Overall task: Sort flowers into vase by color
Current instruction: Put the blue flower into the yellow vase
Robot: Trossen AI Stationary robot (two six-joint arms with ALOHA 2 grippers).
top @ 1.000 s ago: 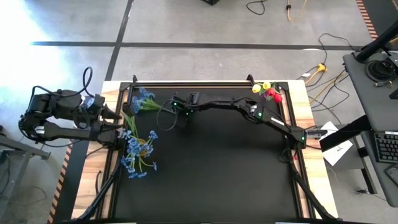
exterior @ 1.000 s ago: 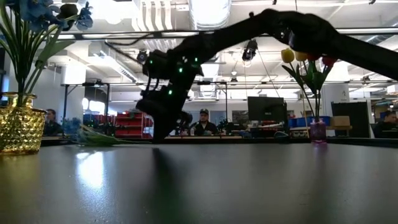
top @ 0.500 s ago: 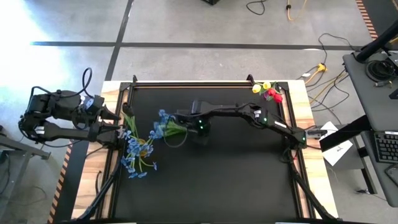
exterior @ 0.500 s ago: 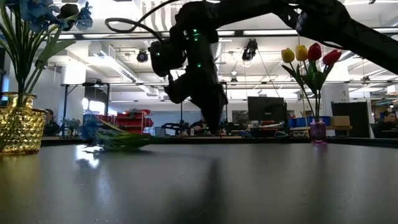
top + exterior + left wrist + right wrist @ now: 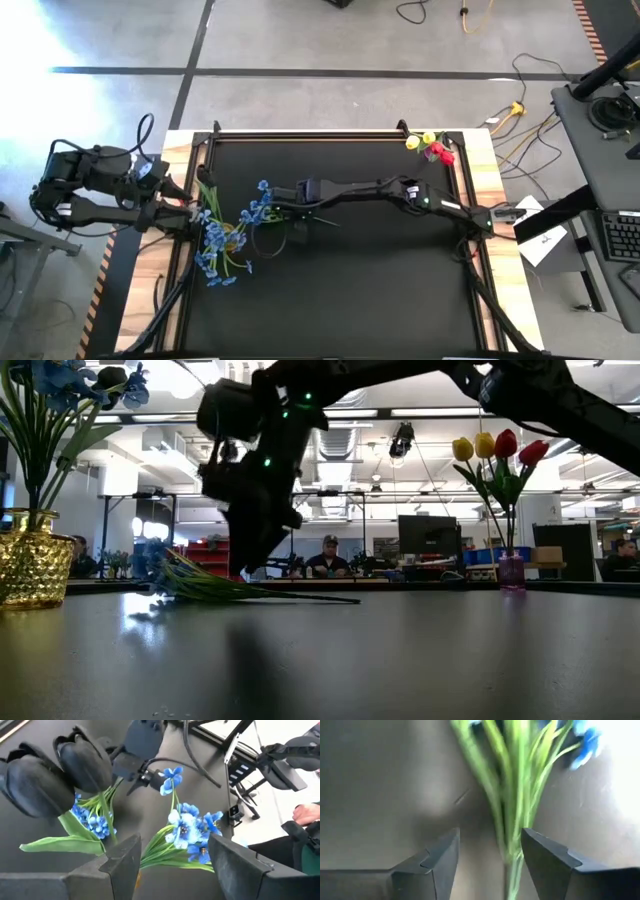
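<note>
A bunch of blue flowers (image 5: 262, 203) lies flat on the black table, blossoms toward the left and thin green stems (image 5: 300, 598) trailing right. My right gripper (image 5: 490, 851) stands open over the stems (image 5: 512, 795), one finger on each side. In the high view it (image 5: 283, 205) is at table centre-left. A gold vase (image 5: 30, 565) with blue flowers (image 5: 215, 250) stands near the left edge. My left gripper (image 5: 172, 865) is open beside it, at the table's left edge (image 5: 190, 208). A small purple vase (image 5: 511, 571) holds yellow and red tulips (image 5: 432, 148).
The purple vase stands at the far right corner by the wooden table rim (image 5: 470, 150). A black cable (image 5: 265, 225) loops from my right arm near the lying bunch. People sit in the room behind the table (image 5: 328, 560).
My right gripper has dragged the blue bunch from the table's far left toward the near edge and the middle, then let it go and shifted slightly left. The bunch now lies free on the table with its stems stretched toward the right.
</note>
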